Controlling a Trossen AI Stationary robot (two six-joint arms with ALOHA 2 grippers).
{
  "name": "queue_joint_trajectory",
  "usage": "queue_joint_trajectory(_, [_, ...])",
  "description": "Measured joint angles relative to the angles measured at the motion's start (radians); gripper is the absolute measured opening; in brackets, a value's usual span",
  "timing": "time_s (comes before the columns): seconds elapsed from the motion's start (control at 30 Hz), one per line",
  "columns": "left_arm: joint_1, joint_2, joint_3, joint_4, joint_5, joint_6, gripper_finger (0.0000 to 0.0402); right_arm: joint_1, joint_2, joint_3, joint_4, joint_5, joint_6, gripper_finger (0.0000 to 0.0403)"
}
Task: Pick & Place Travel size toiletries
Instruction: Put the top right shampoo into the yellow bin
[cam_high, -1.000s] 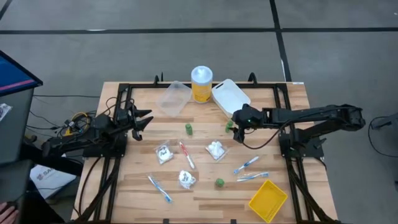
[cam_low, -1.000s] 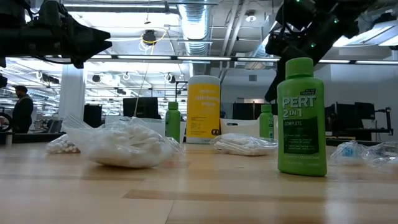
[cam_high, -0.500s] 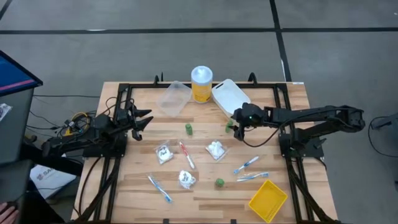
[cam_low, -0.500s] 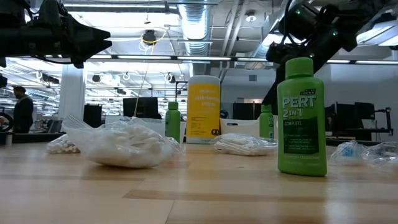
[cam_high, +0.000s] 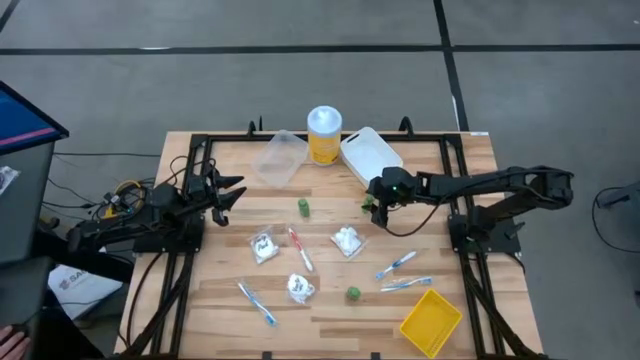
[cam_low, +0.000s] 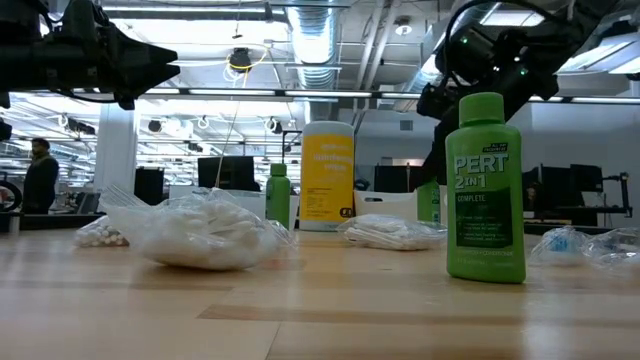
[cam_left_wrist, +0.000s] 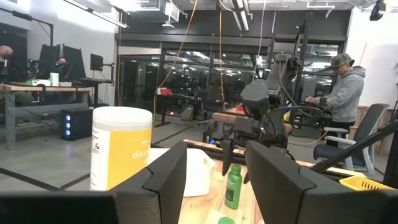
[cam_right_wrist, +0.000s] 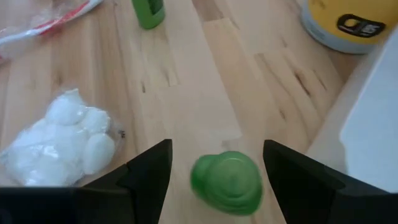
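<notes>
Three small green bottles stand upright on the table (cam_high: 303, 207), (cam_high: 353, 293), (cam_high: 367, 204). The third shows its cap (cam_right_wrist: 227, 182) between my right gripper's (cam_right_wrist: 216, 152) open fingers, which stand on either side of it from above without touching. Clear packets of white contents (cam_high: 264, 245), (cam_high: 347, 239), (cam_high: 299, 287) and toothbrush-like sticks, one red-white (cam_high: 300, 248) and three blue (cam_high: 257, 302), (cam_high: 396, 265), (cam_high: 405, 284), lie flat. My left gripper (cam_high: 235, 190) waits open above the table's left side.
A white tray (cam_high: 372, 155) sits just beyond the right gripper, with the yellow jar (cam_high: 324, 133) and a clear container (cam_high: 280, 157) along the far edge. A yellow bin (cam_high: 431, 321) lies at the near right corner. A black frame borders the table.
My right gripper has shifted slightly toward the table's left, settling over the green bottle beside the white tray. Nothing on the table has moved.
</notes>
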Motion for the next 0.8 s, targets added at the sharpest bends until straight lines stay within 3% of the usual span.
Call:
queue_joint_trajectory(0.3, [0.0, 0.0, 0.0, 0.002, 0.0, 0.0, 0.0154, 0.0, -0.002, 0.0, 0.0, 0.0, 0.015, 0.0202])
queue_joint_trajectory(0.43, [0.0, 0.0, 0.0, 0.002, 0.0, 0.0, 0.0154, 0.0, -0.002, 0.0, 0.001, 0.0, 0.018, 0.0151])
queue_joint_trajectory(0.57, [0.0, 0.0, 0.0, 0.002, 0.0, 0.0, 0.0154, 0.0, -0.003, 0.001, -0.007, 0.0, 0.019, 0.0074])
queue_joint_trajectory(0.8, [0.0, 0.0, 0.0, 0.002, 0.0, 0.0, 0.0154, 0.016, -0.034, 0.018, -0.031, -0.001, 0.04, 0.0072])
